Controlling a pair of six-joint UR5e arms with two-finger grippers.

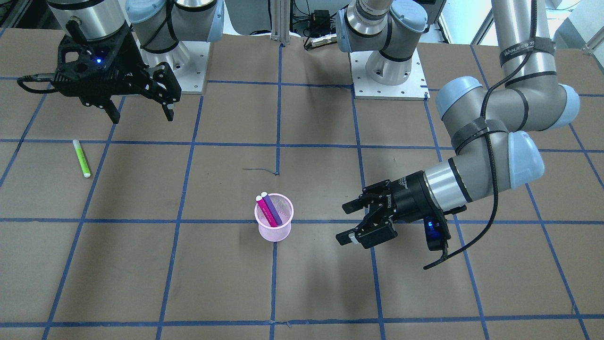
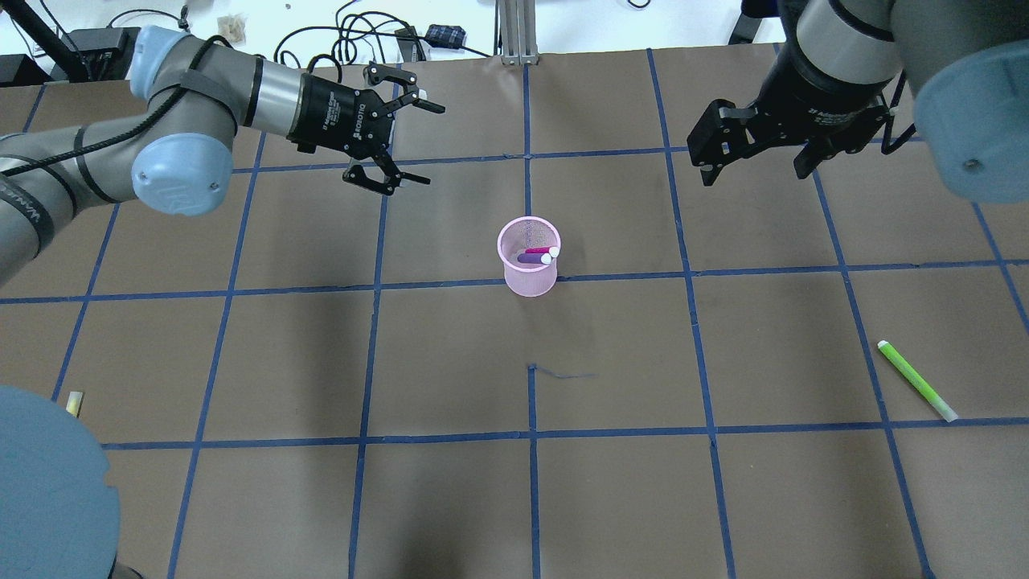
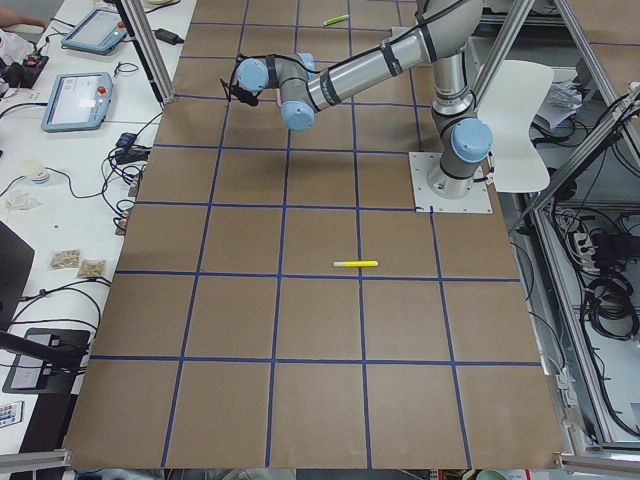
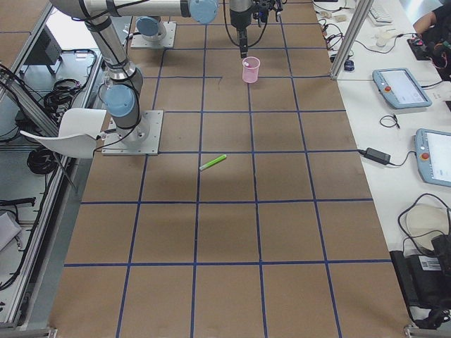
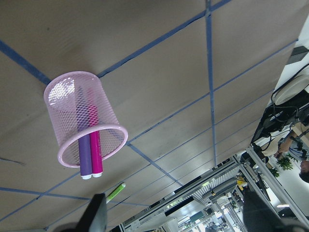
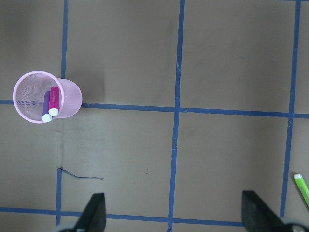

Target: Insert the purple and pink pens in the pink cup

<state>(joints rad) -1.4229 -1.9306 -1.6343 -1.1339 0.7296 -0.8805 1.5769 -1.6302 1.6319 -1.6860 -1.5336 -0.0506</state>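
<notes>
The pink mesh cup (image 1: pixel 274 231) stands upright near the table's middle, also in the overhead view (image 2: pixel 530 283). The pink pen (image 1: pixel 264 212) and the purple pen (image 1: pixel 273 210) lean side by side inside it, white caps up. They also show in the left wrist view, pink pen (image 5: pixel 96 153) and purple pen (image 5: pixel 84 155). My left gripper (image 2: pixel 412 138) is open and empty, held above the table to the side of the cup. My right gripper (image 2: pixel 756 171) is open and empty, high and away from the cup on the other side.
A green highlighter (image 2: pixel 916 380) lies on the table on my right side, also in the front view (image 1: pixel 81 158). A yellow pen (image 3: pixel 356 264) lies near my left arm's base. Blue tape lines grid the brown table.
</notes>
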